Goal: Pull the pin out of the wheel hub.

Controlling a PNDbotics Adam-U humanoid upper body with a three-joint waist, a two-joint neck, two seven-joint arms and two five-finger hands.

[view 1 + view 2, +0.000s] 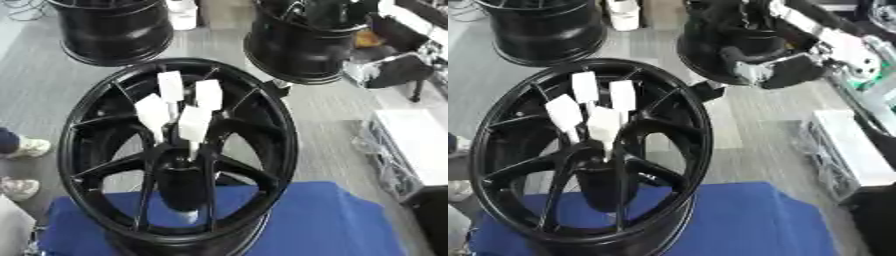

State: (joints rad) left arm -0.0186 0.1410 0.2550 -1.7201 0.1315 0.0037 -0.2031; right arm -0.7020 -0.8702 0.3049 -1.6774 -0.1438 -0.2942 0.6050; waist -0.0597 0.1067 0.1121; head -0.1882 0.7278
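Blue cloth [324,220] covers the worktop at the bottom edge and carries the wheel.

Wheel [87,115]: black, spoked, lying flat on the cloth with its face up. Its rim fills the middle of both views.

Pins [194,122]: four white, flat-headed pieces clustered at the upper part of the wheel's centre, their narrow ends running down toward the hub [179,165]. They sit close together, some touching; which one the task means cannot be told.

Right hand [750,62]: black with silver parts, raised at the upper right of the right eye view, well apart from the pins. Whether its fingers are curled or straight cannot be made out. It touches nothing of the task.

Left hand: shows in neither view.

Other wheels [114,30]: two more black ones stand on the grey floor behind, well apart from the work.

Risks, as judged:
- The pins crowd each other, so fingers closing on one may catch a neighbour and drag it out too.
- The wheel lies flat on soft cloth with nothing seen bracing it; a pull off the pin's line could rock or tip it.
- The spokes leave narrow gaps, so the hand may strike one on approach.
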